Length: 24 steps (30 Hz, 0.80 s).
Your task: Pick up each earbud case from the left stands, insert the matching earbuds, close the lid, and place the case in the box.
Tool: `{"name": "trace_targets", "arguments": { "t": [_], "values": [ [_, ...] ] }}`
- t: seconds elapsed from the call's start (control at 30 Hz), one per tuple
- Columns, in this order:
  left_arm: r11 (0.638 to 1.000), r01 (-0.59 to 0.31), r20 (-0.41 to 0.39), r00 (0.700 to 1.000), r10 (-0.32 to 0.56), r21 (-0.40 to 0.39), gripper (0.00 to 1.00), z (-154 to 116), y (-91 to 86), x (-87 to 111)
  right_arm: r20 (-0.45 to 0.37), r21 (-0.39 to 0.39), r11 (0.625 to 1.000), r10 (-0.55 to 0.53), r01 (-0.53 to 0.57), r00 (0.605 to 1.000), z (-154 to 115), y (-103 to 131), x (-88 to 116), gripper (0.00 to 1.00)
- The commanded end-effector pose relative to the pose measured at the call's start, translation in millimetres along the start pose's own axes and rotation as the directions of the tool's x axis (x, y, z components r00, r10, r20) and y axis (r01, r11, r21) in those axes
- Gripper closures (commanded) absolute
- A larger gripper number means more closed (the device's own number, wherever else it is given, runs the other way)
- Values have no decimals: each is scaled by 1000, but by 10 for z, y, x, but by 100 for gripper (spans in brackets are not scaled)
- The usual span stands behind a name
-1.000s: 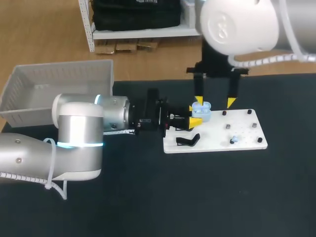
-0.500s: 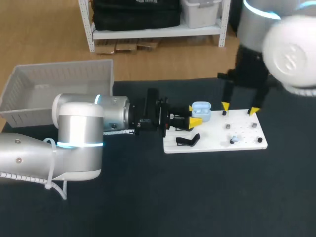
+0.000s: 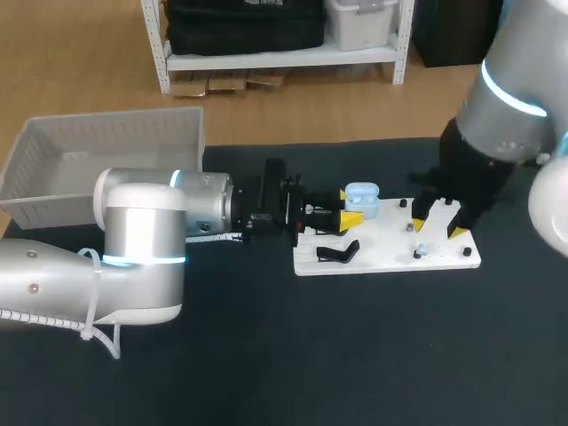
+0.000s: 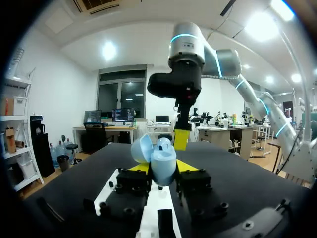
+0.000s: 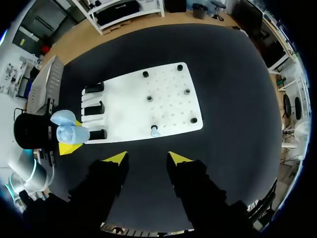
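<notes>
Over table (image 3: 266,355), left end effector (image 3: 348,207) clasps open pale-blue case (image 3: 361,200), right end effector (image 3: 437,227) spread.

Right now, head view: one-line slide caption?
Left gripper holds the open blue earbud case at the edge of the white board; right gripper hovers open near a loose earbud.

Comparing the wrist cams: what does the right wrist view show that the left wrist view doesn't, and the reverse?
Only the right wrist view: the loose earbud lying on the white board, just ahead of the open right gripper, with the whole board seen from above.
Only the left wrist view: the right arm seen side-on, standing beyond the case.
Both: the light blue case, lid open, clamped in the left gripper, and part of the board.
</notes>
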State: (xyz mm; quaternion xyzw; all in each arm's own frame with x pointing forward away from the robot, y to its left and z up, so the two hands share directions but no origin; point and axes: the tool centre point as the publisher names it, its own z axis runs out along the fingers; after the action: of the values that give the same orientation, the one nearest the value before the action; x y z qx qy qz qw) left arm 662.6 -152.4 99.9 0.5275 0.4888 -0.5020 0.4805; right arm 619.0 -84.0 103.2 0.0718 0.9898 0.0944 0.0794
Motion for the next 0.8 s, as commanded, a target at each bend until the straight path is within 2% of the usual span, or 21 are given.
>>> {"name": "trace_targets", "arguments": {
  "t": [0.03, 0.37, 0.8],
  "values": [
    [1000, 1, -2, 1000, -1, 0, 100, 3, 3, -1, 78, 1, 1000, -9, 9, 997, 166, -2, 1, 52],
    [1000, 1, -2, 1000, -1, 0, 100, 3, 3, -1, 63, 44, 998, -39, 36, 997, 422, -22, -50, 55],
    [1000, 1, -2, 1000, -1, 0, 100, 3, 3, -1, 65, 71, 997, -1, -3, 998, 653, -154, -140, 59]
  ]
}}
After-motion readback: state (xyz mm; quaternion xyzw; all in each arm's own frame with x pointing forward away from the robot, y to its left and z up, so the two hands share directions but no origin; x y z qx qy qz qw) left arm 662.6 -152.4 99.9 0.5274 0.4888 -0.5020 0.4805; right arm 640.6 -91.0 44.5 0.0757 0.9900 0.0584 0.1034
